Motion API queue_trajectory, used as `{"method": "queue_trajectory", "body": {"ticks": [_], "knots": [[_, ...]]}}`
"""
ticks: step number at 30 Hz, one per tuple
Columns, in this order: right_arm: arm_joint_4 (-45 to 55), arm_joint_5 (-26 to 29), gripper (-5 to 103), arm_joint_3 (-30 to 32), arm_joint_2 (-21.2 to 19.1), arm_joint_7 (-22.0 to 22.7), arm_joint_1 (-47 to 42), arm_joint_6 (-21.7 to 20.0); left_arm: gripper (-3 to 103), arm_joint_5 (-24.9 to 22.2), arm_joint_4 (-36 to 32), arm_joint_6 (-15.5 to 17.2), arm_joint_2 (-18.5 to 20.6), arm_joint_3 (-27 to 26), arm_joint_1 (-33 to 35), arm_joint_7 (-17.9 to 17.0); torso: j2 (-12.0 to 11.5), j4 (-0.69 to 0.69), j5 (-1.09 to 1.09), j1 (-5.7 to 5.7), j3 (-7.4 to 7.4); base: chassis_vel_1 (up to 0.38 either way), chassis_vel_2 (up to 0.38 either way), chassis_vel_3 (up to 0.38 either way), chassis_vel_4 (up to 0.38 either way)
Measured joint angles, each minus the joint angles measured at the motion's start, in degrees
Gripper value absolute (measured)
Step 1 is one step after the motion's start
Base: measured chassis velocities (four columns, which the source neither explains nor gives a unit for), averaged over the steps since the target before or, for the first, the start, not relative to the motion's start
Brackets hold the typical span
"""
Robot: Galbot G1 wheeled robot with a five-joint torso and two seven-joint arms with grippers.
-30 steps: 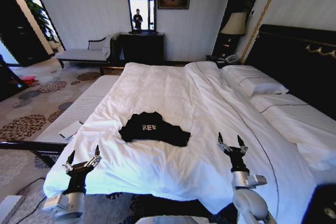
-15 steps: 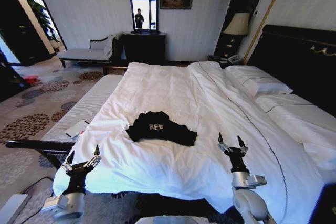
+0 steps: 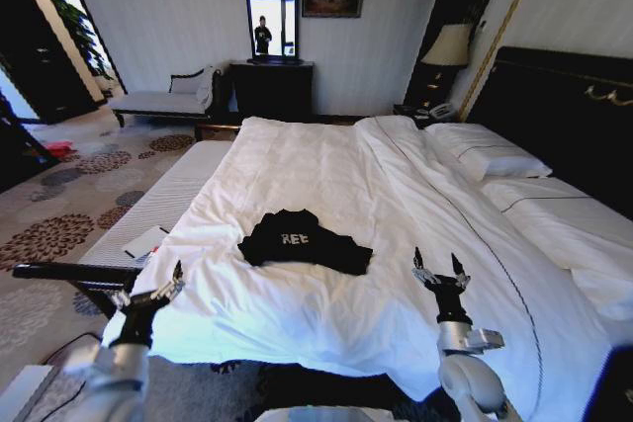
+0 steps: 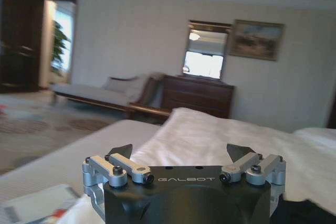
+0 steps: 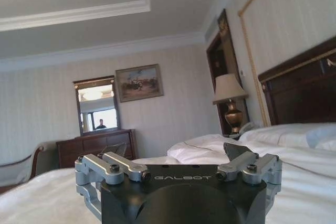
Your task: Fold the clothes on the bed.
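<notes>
the left gripper (image 3: pixel 148 284) has slid outward and slightly higher since half a second ago – it now hangs off the bed's near left corner, fingers spread and empty, tilted toward the floor side. the right gripper (image 3: pixel 438 271) has barely moved: upright over the near right part of the duvet, fingers also spread, gripping nothing. the black t-shirt (image 3: pixel 305 241) lies bunched in the middle of the bed (image 3: pixel 326 160), well apart from both grippers and where it was a moment ago. so no fold has begun – the left arm's shift looks like repositioning, not a reach for the cloth.
</notes>
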Motion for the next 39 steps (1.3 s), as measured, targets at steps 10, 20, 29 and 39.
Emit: {"method": "queue_trajectory", "body": {"ticks": [10, 20, 29, 39], "knots": [[-1.45, -0.11, 100, -0.38, 0.14, 0.89, 0.18, 0.05, 100, -13.28, 13.28, 12.93, 13.12, 5.27, -17.74, -2.01, 0.0, 0.0, -0.02, 0.01, 0.0, 0.0, 0.0, 0.0, 0.0], [-4.92, 4.55, 100, -8.14, -3.94, 6.14, 8.64, -2.03, 100, -11.18, 27.31, 12.64, 17.74, 10.84, -27.73, 7.97, 0.0, 0.1, 0.03, 0.0, 0.0, 0.0, 0.0, 0.0, 0.0], [-10.64, 4.74, 100, -10.22, -4.07, 7.14, 14.93, -1.98, 100, -7.84, 45.8, 3.49, 20.44, 30.85, -46.96, 22.68, -0.01, 0.01, 0.01, 0.01, 0.01, 0.0, 0.0, 0.0, 0.0], [-12.74, 4.5, 100, -10.94, -3.14, 7.26, 16.72, -1.79, 100, -7.6, 55.3, 3.2, 16.6, 44.83, -59.39, 24.07, -0.01, -0.01, 0.0, 0.01, 0.0, 0.0, 0.0, 0.0, 0.0]]}}
